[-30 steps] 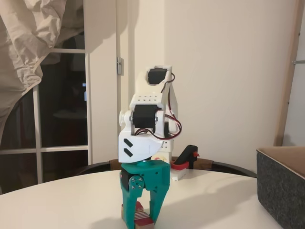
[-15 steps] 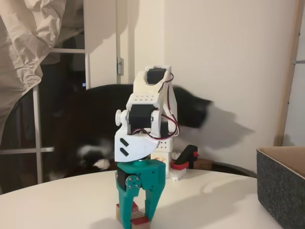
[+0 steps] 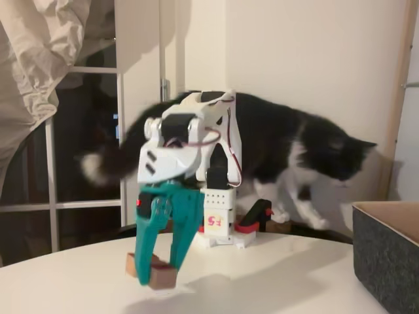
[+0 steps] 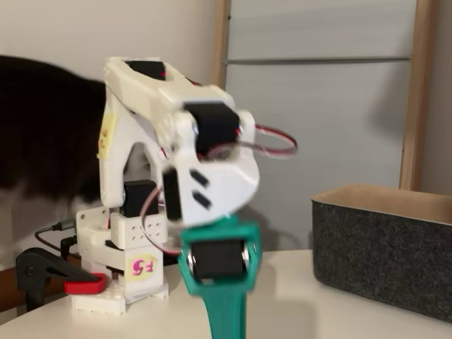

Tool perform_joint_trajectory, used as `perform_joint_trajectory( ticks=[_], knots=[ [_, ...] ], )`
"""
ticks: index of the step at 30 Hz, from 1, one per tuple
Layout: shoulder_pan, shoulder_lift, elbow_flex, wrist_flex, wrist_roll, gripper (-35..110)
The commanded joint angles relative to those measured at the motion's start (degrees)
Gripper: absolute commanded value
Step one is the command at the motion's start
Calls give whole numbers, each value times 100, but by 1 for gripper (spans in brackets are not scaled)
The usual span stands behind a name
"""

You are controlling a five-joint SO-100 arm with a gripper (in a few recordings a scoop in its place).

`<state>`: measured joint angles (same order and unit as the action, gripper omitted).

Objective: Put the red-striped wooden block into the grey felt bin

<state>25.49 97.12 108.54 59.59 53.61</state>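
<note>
In a fixed view my teal gripper (image 3: 157, 271) hangs a little above the white table (image 3: 275, 281), tilted and blurred by motion. It is shut on the red-striped wooden block (image 3: 162, 279), which looks tan-brown here; its stripes are too blurred to make out. The block is clear of the table. The grey felt bin (image 3: 387, 261) stands at the right edge, well apart from the gripper. In the other fixed view the gripper's teal body (image 4: 220, 282) runs off the bottom edge, fingertips hidden, with the bin (image 4: 381, 254) to its right.
A black-and-white cat (image 3: 308, 150) walks behind the arm toward the right; its dark body (image 4: 42, 127) is at the left in the other fixed view. A red-and-black clamp (image 3: 256, 219) holds the white base (image 3: 219, 226). Crumpled cloth (image 3: 39, 59) hangs top left.
The gripper has lifted the block off the table and swung left, tilting. The cat came in from the left and crossed behind the arm to the right.
</note>
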Motion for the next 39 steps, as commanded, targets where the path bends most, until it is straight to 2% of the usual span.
perform_joint_trajectory(
  ticks=[1,10,17,27,39],
  knots=[
    [114,888,-53,9,316,7],
    [-712,2224,-167,0,413,8],
    [-2039,2760,-396,-220,193,7],
    [-4236,2681,-501,-932,-721,7],
    [-5730,1828,-958,-1529,-1811,5]
  ],
)
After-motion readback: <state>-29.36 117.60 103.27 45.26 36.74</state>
